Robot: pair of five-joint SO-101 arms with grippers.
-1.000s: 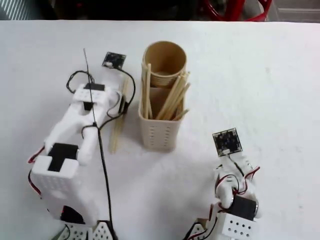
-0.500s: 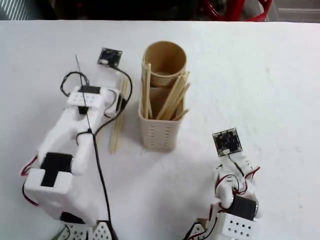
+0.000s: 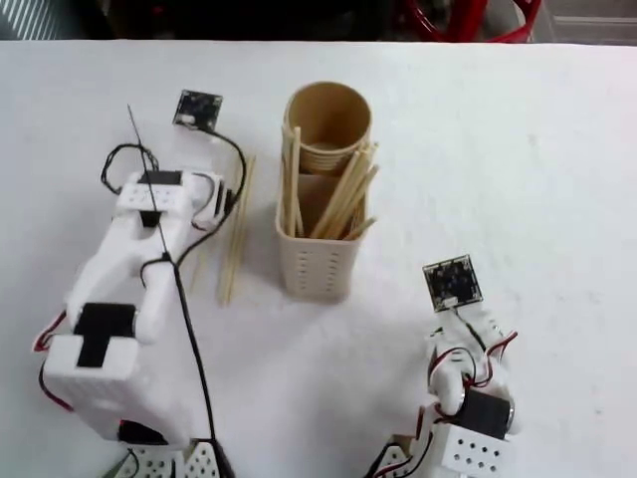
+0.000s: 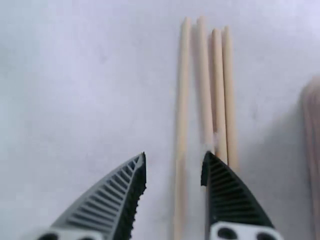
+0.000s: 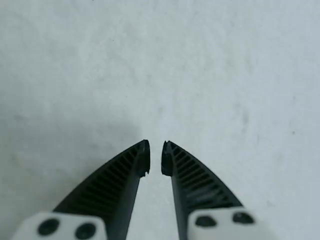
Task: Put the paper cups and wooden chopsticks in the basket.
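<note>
Left tool [image 4: 173,160] spread wide, ribbed tips low over the loose chopsticks [image 4: 216,85]: four slim wooden sticks lying flat and parallel on the white counter [image 3: 528,149], just beside the basket [image 3: 317,267]. Basket is cream perforated plastic and holds stacked paper cups [image 3: 328,124] plus leaning chopsticks [image 3: 346,194]. Right tool [image 5: 155,152] narrowed to a slit, empty.

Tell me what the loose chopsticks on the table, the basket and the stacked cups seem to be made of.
Loose chopsticks: pale tan, matte, unvarnished-looking sticks, likely bare wood.
Basket: cream, smooth wall with rows of small holes, probably moulded plastic.
Cups: brown, matte, thin nested rims, likely paper.
</note>
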